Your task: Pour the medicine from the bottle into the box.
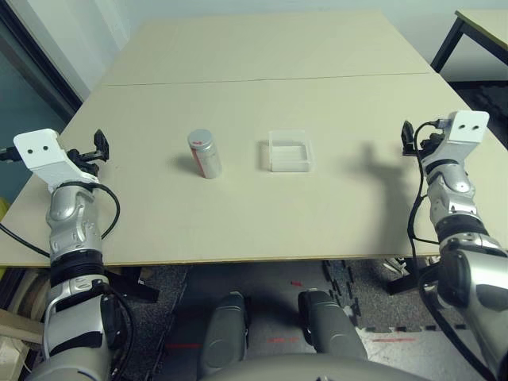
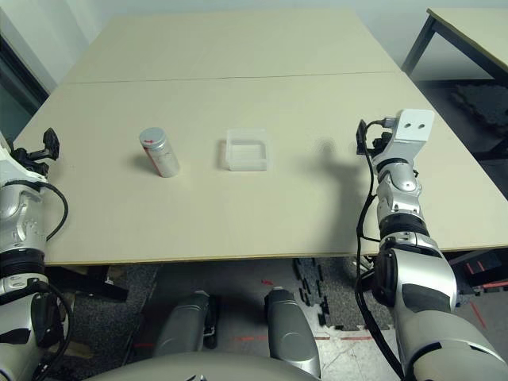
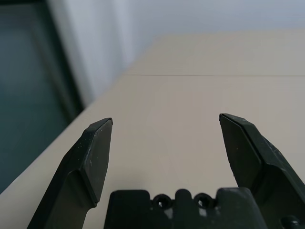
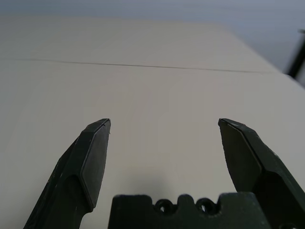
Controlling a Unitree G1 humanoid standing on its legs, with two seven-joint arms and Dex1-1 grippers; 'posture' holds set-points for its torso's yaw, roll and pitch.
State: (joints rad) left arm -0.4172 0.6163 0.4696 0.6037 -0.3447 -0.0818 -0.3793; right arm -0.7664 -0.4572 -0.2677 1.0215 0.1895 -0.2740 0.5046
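Nothing is done yet: the bottle (image 1: 203, 152) stands capped on the desk (image 1: 238, 230), the box (image 1: 290, 151) just beside it. Both hands, left (image 3: 164, 143) and right (image 4: 164, 143), gape empty, well apart from both.

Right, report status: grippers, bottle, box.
Left gripper and right gripper open, empty. Bottle capped, upright, beside empty-looking box. Nothing between them.

I see a pale wood bench (image 1: 262, 48) with a thin seam (image 1: 270, 78) running across its far half. A second table (image 1: 480, 24) with a black leg (image 1: 443, 46) sits at far right, apart from the bench. Dark foam floor mats (image 1: 357, 278) lie under the near edge, a wall (image 1: 63, 40) at far left.
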